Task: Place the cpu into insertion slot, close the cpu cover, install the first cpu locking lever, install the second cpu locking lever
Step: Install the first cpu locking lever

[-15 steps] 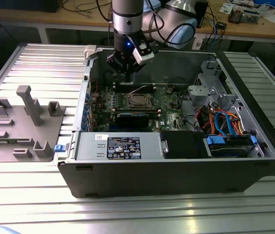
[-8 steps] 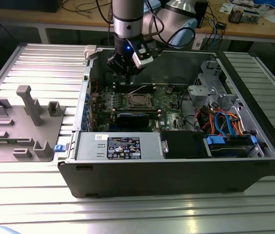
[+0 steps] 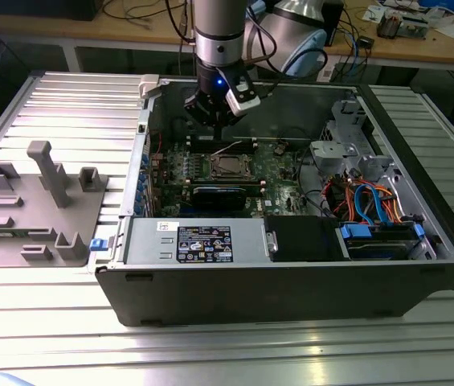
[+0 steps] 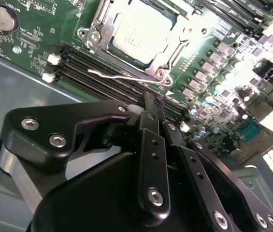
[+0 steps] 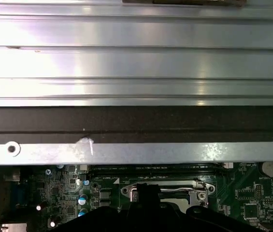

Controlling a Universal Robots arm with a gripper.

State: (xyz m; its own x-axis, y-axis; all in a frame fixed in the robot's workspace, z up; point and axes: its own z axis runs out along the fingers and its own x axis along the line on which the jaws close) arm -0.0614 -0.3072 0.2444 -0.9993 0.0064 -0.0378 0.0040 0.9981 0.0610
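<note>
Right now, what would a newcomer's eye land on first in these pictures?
The black gripper, fingers closed, hangs over the green motherboard in the second wrist view. Beyond its tips the silver cpu sits framed by the cpu cover, with a wire locking lever alongside. In the exterior view, the open computer case lies on a ribbed metal table.

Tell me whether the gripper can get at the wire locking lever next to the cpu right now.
Probably yes. The case is open on top, and the gripper hangs close above the locking lever beside the cpu, with nothing between them.
</note>
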